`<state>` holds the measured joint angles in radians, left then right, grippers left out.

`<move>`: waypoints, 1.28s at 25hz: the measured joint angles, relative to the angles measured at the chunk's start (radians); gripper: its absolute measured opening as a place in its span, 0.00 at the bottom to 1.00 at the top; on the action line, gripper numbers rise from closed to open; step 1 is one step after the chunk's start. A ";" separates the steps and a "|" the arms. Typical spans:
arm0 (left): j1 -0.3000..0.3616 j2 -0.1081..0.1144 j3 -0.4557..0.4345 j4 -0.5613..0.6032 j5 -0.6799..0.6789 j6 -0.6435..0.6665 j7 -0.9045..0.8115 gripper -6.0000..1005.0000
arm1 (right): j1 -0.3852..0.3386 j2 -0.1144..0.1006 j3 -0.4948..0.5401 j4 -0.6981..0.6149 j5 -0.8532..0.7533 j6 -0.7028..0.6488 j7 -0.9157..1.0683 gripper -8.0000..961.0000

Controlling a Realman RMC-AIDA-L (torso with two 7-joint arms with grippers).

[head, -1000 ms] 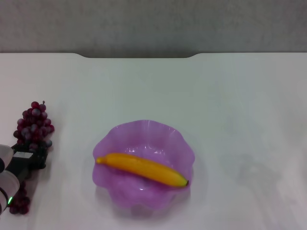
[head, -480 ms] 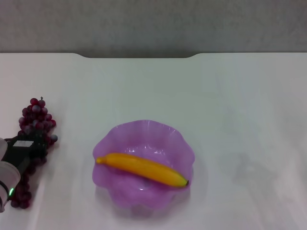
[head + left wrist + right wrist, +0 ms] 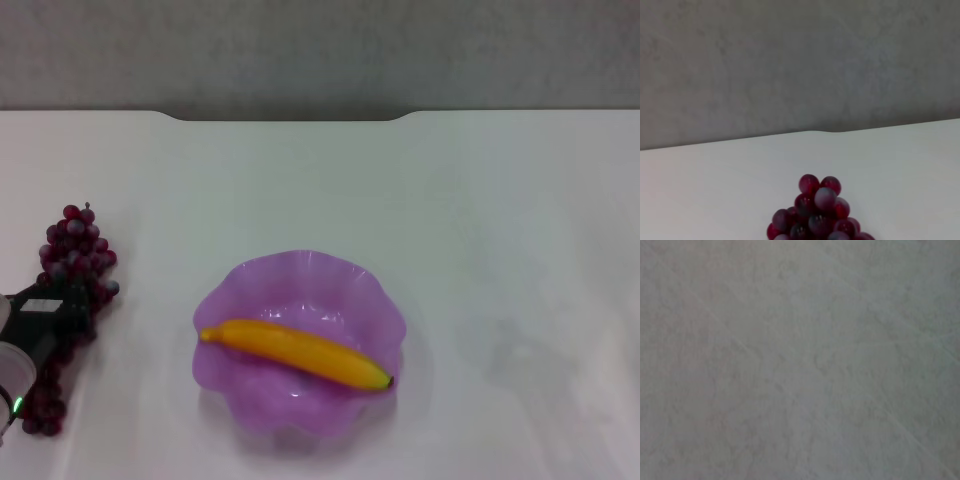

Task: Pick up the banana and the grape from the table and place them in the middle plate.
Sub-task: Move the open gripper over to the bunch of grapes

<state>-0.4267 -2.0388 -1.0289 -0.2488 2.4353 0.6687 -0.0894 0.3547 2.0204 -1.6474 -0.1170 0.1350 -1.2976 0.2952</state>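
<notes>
Left of the middle plate [image 3: 300, 345], the grape [image 3: 75, 250] lies on the tabletop [image 3: 400, 190], the left hand [image 3: 60, 315] over its midsection; its grip cannot be told. Inside that plate rests the banana [image 3: 295, 352].

Left gripper [image 3: 70, 300] has crept up the grapes [image 3: 76, 250] toward the far end. Bunch shifted a little, top end nudged away; contact probable, jaws hidden under the housing.
</notes>
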 joint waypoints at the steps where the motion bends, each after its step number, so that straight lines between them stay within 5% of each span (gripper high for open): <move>1: -0.001 0.000 -0.001 0.000 -0.003 -0.002 0.000 0.11 | 0.000 0.000 0.000 0.000 0.000 0.000 0.002 0.01; 8: 0.005 -0.002 0.002 -0.014 -0.006 -0.011 -0.007 0.37 | 0.001 0.000 0.000 0.004 0.000 0.000 0.008 0.01; 19: 0.000 0.002 0.005 -0.015 -0.004 -0.092 -0.009 0.60 | 0.002 0.000 0.000 0.001 0.000 0.022 0.009 0.01; 24: -0.004 0.002 0.004 -0.001 -0.004 -0.104 -0.002 0.83 | -0.002 -0.001 0.000 -0.002 0.000 0.027 0.009 0.01; 32: -0.008 0.002 0.008 0.025 0.002 -0.117 0.001 0.89 | -0.003 -0.001 0.000 -0.003 0.000 0.026 0.010 0.01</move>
<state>-0.4347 -2.0367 -1.0211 -0.2240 2.4369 0.5516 -0.0881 0.3520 2.0195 -1.6475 -0.1198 0.1350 -1.2713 0.3053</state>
